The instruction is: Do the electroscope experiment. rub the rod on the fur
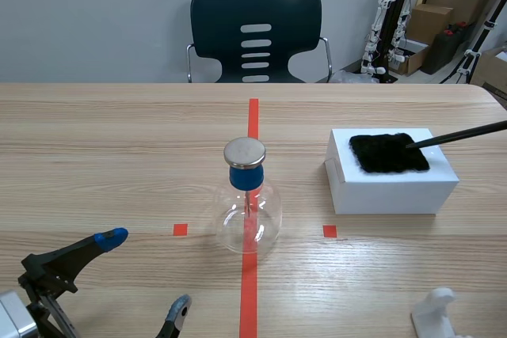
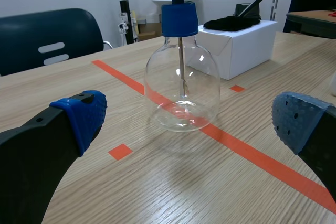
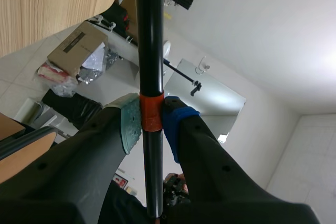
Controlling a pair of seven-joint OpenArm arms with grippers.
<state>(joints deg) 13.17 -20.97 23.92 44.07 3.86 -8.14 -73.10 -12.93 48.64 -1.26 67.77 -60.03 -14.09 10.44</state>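
While the right fingers [image 3: 128, 124] are clamped on the black rod [image 1: 463, 134] at its orange-red band, one pad on each side, the arm itself stays out of the scene view. Only the rod slants in from the right, its tip down on the right part of the black fur [image 1: 388, 153]. That fur lies flat on top of a white box [image 1: 392, 191] on the right half of the counter [image 1: 95, 140]. Left of the box, apart from it, the electroscope [image 1: 248, 211] stands upright on the red tape line: a clear glass flask with a blue stopper and a round metal plate on top. The left fingers [image 2: 79, 116] are spread wide with nothing between them, low over the near left of the counter, the flask ahead of them and untouched. A dark chair [image 1: 255, 33] stands beyond the far edge
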